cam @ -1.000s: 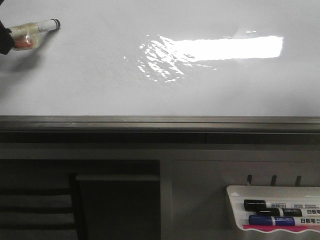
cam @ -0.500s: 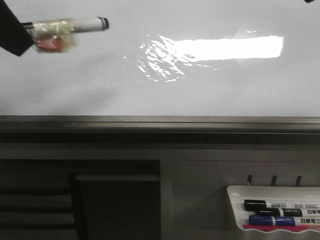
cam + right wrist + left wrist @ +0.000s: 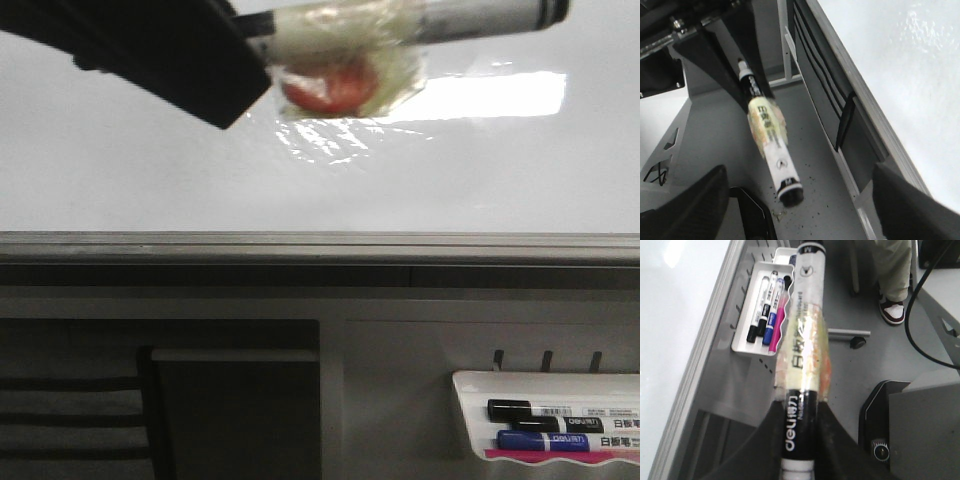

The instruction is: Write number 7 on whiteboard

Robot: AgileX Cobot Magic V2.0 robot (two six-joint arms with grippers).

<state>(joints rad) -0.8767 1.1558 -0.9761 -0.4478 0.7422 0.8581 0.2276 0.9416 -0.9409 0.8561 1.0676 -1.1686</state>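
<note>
The whiteboard (image 3: 150, 180) is glossy white with a bright glare patch, and I see no number 7 on it. My left gripper (image 3: 255, 35) is shut on a black-and-white marker (image 3: 480, 18) wrapped in clear tape with an orange-red lump. It holds the marker level across the top of the front view, in front of the board, black end to the right. In the left wrist view the fingers (image 3: 832, 435) clamp the marker's black barrel (image 3: 802, 340). My right gripper (image 3: 797, 205) is open and empty, and its view shows the marker (image 3: 771, 140) and the board (image 3: 910, 65).
A grey metal rail (image 3: 320, 245) runs along the board's lower edge. A white tray (image 3: 470, 400) at lower right holds a black and a blue marker (image 3: 540, 425); it also shows in the left wrist view (image 3: 752, 285). A person's legs (image 3: 895, 270) stand nearby.
My left gripper has carried the marker from the far left to the right across the board's top, and it now looks much larger and closer to the camera.
</note>
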